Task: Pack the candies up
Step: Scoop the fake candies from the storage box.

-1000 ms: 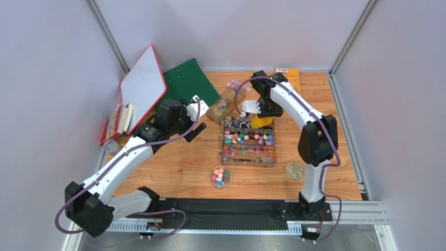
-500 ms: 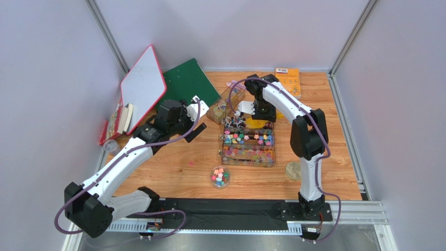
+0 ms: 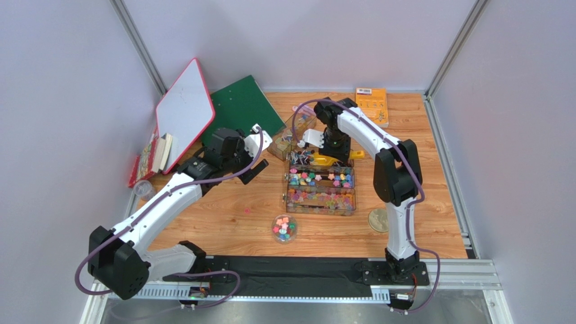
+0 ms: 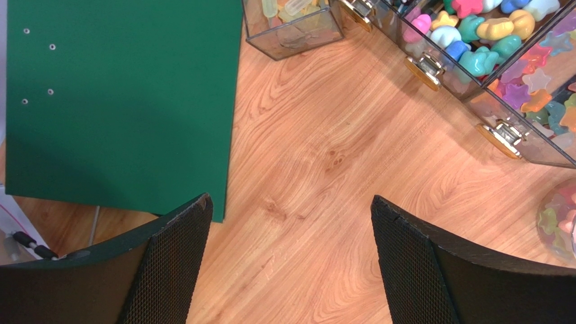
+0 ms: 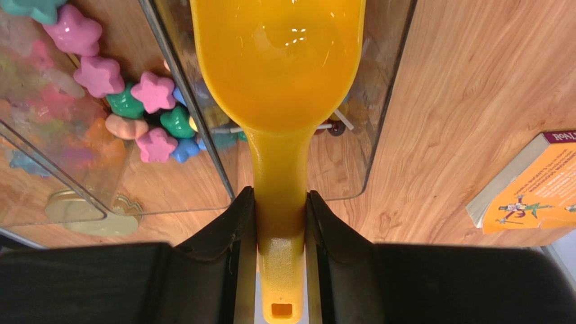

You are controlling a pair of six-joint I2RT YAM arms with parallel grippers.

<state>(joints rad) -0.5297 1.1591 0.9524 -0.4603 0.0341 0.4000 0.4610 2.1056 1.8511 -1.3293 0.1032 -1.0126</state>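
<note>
The candies (image 3: 319, 181) are small bright star shapes that fill the compartments of a clear plastic box (image 3: 353, 197); they also show in the right wrist view (image 5: 152, 91) and in the left wrist view (image 4: 473, 40). More lie in a small round jar (image 3: 284, 228). My right gripper (image 3: 340, 154) is shut on the handle of the yellow scoop (image 5: 277, 61), whose bowl sits over the box's back compartment with no candy seen in it. My left gripper (image 4: 291, 209) is open and empty above bare wood, left of the box.
A gold lid (image 3: 380, 219) lies right of the box. A second clear box (image 3: 291, 131) stands open behind it. A green folder (image 4: 122, 101), a whiteboard (image 3: 184, 111) and books (image 3: 157, 155) are at the back left. An orange book (image 5: 534, 182) lies at the back right.
My right arm has swung left and lowered the scoop, turning it sideways over the box's back compartment. My left gripper has shifted slightly down.
</note>
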